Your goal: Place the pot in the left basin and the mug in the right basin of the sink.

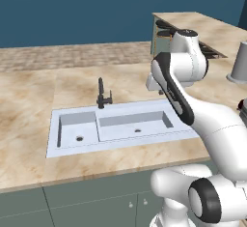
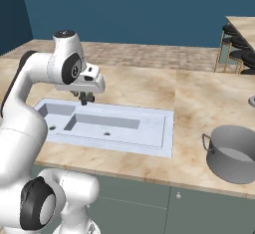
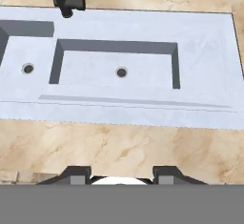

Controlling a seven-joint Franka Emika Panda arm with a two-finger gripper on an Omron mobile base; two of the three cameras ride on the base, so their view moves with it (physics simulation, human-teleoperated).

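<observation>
- One sink (image 1: pixel 120 127), white, set in the beige marble desk (image 1: pixel 29 105); it has two basins, each with one round drain hole.
- Left basin (image 1: pixel 77 129): the small, squarish one. Right basin (image 1: pixel 135 124): the longer, wider one beside it. Neither has anything in it.
- One black faucet (image 1: pixel 102 94) stands at the far rim of the sink, about where the two basins meet.
- One pot (image 2: pixel 234 153), large, grey metal, with a loop handle showing on its left side; it stands upright on the desk, right of the sink and well apart from it, near the desk's front edge.
- One tool (image 2: pixel 85 98) hangs high toward the sink's near side, well in front of the faucet, not touching anything.
- In the hand view its two dark fingertips (image 3: pixel 76 174) stand apart with nothing between them: the tool is open and grips nothing.
- One tall grey cylinder (image 1: pixel 240 63) stands on the desk at the far right.
- Dark round stools (image 2: pixel 234 41) stand by a second counter far right; I cannot count them surely.
</observation>
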